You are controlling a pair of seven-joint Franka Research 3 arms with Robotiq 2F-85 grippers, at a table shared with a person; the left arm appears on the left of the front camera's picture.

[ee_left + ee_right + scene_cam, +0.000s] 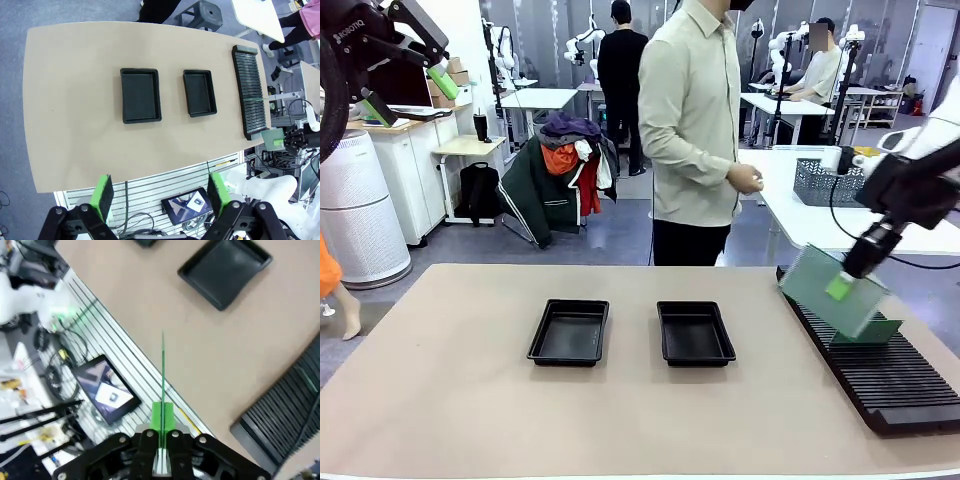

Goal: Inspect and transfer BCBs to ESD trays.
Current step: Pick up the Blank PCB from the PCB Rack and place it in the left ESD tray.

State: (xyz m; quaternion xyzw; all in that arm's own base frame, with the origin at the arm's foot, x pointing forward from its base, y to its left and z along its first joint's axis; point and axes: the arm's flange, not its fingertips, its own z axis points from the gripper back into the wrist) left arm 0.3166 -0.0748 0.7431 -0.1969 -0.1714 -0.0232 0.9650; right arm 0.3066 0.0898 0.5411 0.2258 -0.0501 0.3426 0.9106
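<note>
**Right gripper (840,287) shut on one board (815,283); left gripper (410,95) fully open and empty.**

The board is clamped by one edge in the right gripper and is held tilted in the air, by the near end of the black slotted rack (895,380) at the robot's right side of the table (440,400). In the right wrist view the board (163,365) is seen edge-on as a thin green line rising from between the shut fingers. A second board (868,333) stands in the rack. A black tray (567,360) and a second black tray (698,360) are set side by side at mid-table, well apart from the rack. The left gripper is raised high at the robot's left, its pads spread wide with nothing between them. A person (690,130) stands at the far side of the table.
</note>
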